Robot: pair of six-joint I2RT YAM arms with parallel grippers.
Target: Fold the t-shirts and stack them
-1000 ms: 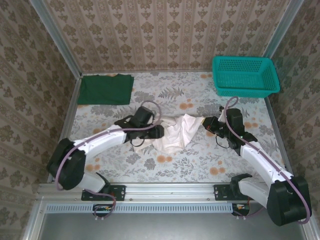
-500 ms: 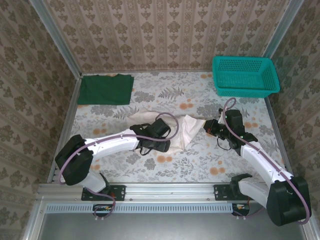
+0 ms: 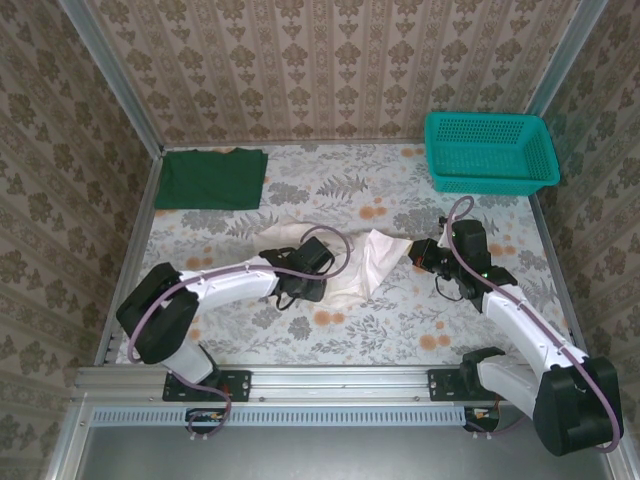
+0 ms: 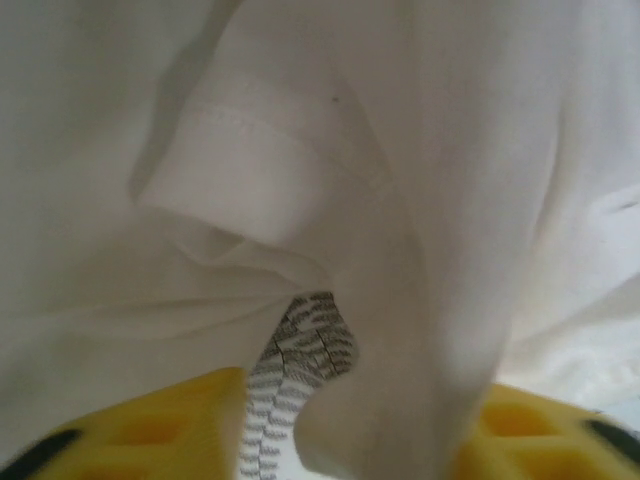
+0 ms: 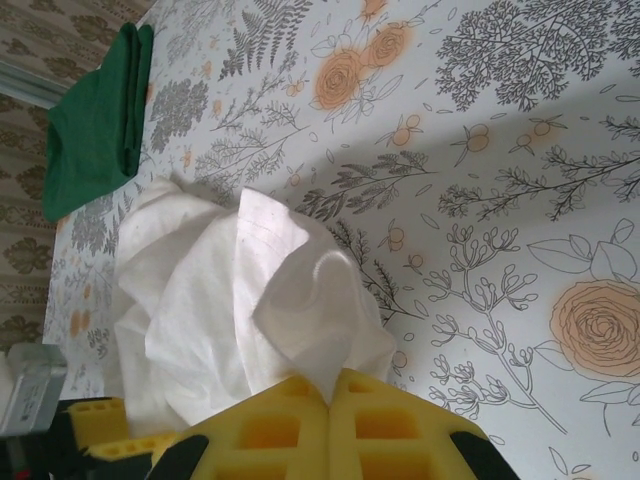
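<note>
The off-white t-shirt (image 3: 368,262) lies crumpled mid-table. My right gripper (image 3: 413,250) is shut on its right edge; in the right wrist view the yellow fingers (image 5: 330,395) pinch a peak of the white cloth (image 5: 200,290). My left gripper (image 3: 296,290) sits low on the shirt's left part. In the left wrist view its yellow fingers (image 4: 350,440) stand apart, with a fold of white cloth (image 4: 320,150) and a patch of the patterned tablecloth between them. The dark green t-shirt (image 3: 212,178) lies folded at the back left, also in the right wrist view (image 5: 95,130).
A teal mesh basket (image 3: 490,182) stands at the back right corner. Patterned walls close in the table on three sides. The flowered tablecloth (image 3: 400,320) is bare in front of the shirt and between the shirt and the basket.
My left gripper swept right over the white shirt, then drew back a little to the left, and its jaws narrowed. The right gripper kept its hold without moving.
</note>
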